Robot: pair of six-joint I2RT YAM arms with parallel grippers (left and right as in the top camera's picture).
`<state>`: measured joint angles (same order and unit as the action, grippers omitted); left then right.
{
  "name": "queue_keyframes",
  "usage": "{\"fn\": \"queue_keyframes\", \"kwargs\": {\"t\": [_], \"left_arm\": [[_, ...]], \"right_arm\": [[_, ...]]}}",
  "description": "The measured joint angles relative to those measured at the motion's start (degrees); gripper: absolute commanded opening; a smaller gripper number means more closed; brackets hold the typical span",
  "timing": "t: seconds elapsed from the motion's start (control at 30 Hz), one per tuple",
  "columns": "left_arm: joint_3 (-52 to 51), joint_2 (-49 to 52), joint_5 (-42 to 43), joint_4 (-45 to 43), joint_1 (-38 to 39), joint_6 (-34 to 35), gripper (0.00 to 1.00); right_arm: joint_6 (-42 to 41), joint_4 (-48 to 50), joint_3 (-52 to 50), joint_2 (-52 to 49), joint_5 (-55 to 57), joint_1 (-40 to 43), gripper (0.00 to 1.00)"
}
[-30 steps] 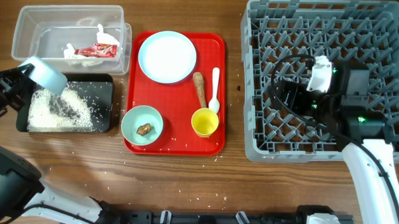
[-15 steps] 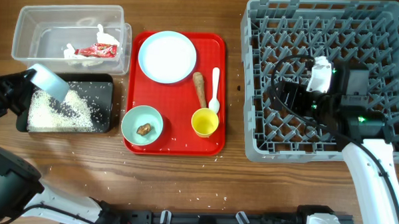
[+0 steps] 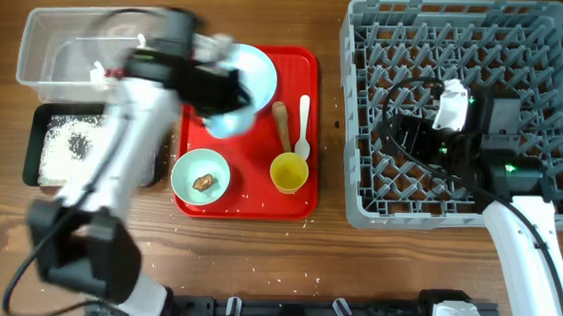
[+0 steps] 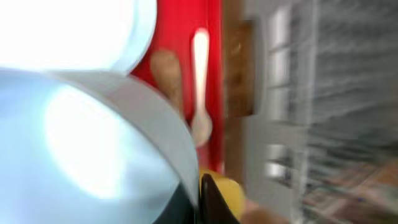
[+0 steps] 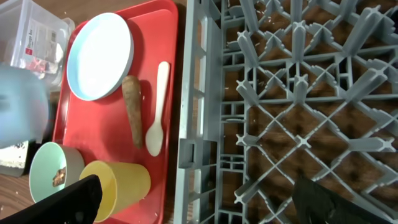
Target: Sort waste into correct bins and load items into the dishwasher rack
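Holding, in my left gripper: one round whitish bowl, fingers clenched on its rim, probably so it can be set down on the red tray. It hangs just under the tool, over the flat red serving tray and beside the round pale-blue plate; the view is blurred. Loose white rice grains lie in the shallow black tray, well apart from the tool. Judged destination: the red serving tray. My right gripper is spread wide and empty, hovering just above the large grey pegged dishwasher rack.
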<state>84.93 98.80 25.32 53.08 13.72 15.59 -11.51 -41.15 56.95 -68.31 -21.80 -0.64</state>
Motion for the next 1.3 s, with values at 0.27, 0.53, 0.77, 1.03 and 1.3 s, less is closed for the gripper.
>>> {"fn": "queue_keyframes", "kwargs": {"t": [0.27, 0.53, 0.77, 1.03, 1.3], "left_arm": [[0.0, 16.9, -27.4, -2.8, 20.1, 6.3, 0.42], [9.2, 12.2, -28.5, 12.2, 16.5, 7.5, 0.76], [-0.1, 5.5, -28.5, 20.6, 11.9, 7.4, 0.67], [-19.5, 6.0, -28.4, 4.3, 11.9, 7.6, 0.18], [-21.7, 6.0, -28.7, 2.3, 11.9, 7.2, 0.04]], "right_arm": [[0.0, 0.0, 0.0, 0.0, 0.0, 0.0, 1.0], [0.0, 0.0, 0.0, 0.0, 0.0, 0.0, 1.0], [0.0, 0.4, 0.0, -2.3, 0.0, 0.0, 1.0], [0.2, 0.5, 0.0, -2.9, 0.0, 0.0, 1.0], [0.2, 0.4, 0.0, -3.0, 0.0, 0.0, 1.0]]}}
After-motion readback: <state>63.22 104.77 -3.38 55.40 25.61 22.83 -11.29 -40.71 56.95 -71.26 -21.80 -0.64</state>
